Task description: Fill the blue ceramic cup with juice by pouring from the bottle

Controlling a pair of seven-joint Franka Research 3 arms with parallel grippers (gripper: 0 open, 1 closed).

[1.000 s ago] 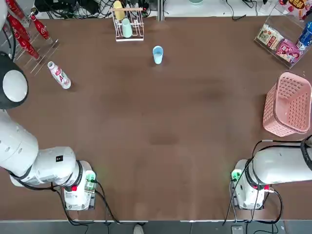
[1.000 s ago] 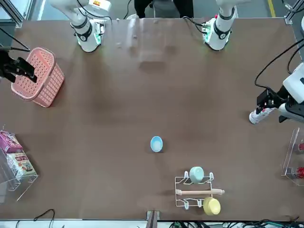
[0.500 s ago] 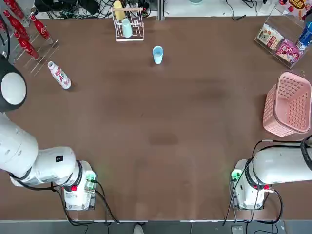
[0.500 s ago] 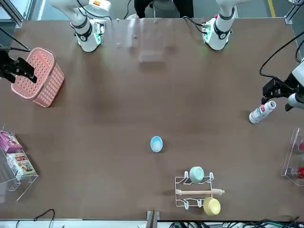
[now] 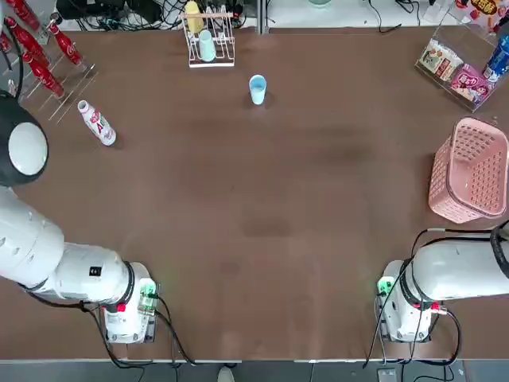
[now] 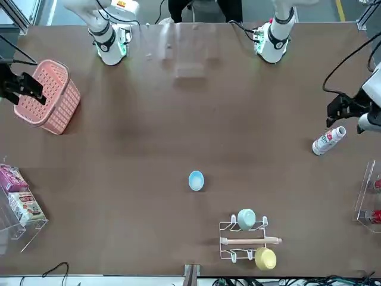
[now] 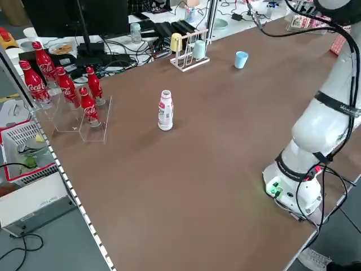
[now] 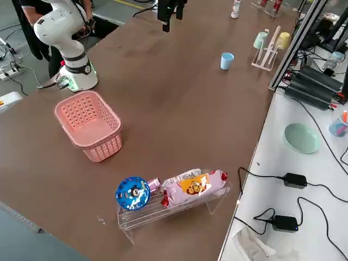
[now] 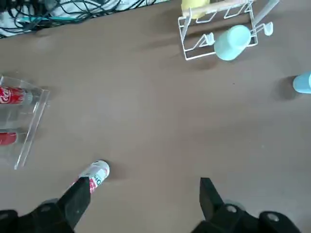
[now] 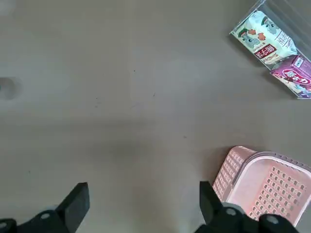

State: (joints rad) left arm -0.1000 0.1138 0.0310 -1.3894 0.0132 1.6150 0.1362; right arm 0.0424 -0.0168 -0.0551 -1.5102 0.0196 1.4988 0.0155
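My left claw (image 9: 143, 184) hangs spread wide, holding nothing, just beside the bottle (image 5: 97, 123), which stands upright at the table's ten o'clock. The blue cup (image 5: 257, 89) stands well apart at twelve, and I cannot tell its fill. That fits closing in for a grasp or backing off after setting down, so I'd keep the fingers from knocking the bottle. My right claw (image 10: 143, 187) idles wide open near the basket (image 5: 469, 171) at three.

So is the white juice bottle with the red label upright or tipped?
Upright: the white juice bottle with the red label stands on its base, cap up, in the left side view.
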